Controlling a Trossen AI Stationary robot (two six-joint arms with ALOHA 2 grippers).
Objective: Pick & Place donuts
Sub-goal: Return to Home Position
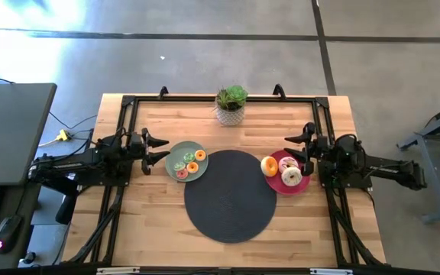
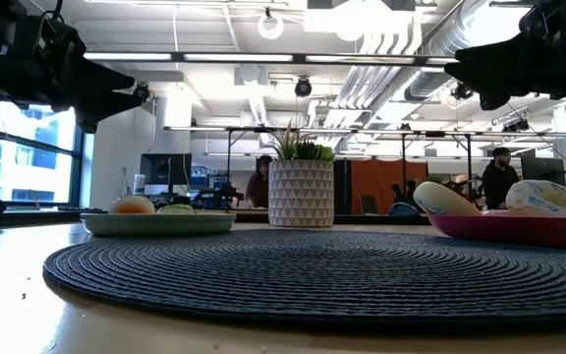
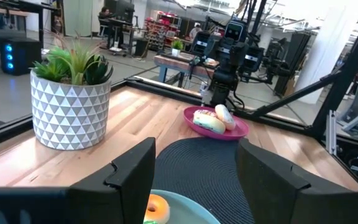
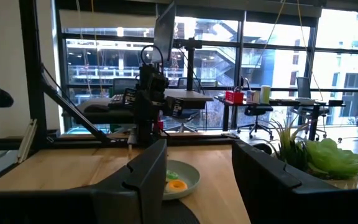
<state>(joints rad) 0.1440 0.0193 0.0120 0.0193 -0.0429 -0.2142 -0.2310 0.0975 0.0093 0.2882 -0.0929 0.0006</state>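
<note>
Hovering left gripper [image 1: 161, 147]: raised above the table, fingers spread apart and empty, at the outer edge of the grey-green plate [image 1: 183, 147].
Small donuts [image 1: 192, 167]: orange, green and pink rings lying on that plate, just in front of the left fingertips, untouched.
Right gripper [image 1: 294, 149]: fingers apart, holding nothing, at the outer edge of the red plate [image 1: 281, 186].
Larger donuts [image 1: 292, 177]: yellow-orange, pink and white ones crowded on the red plate, just beside the right fingertips.
Black mat [image 1: 230, 195]: between the two plates.
</note>
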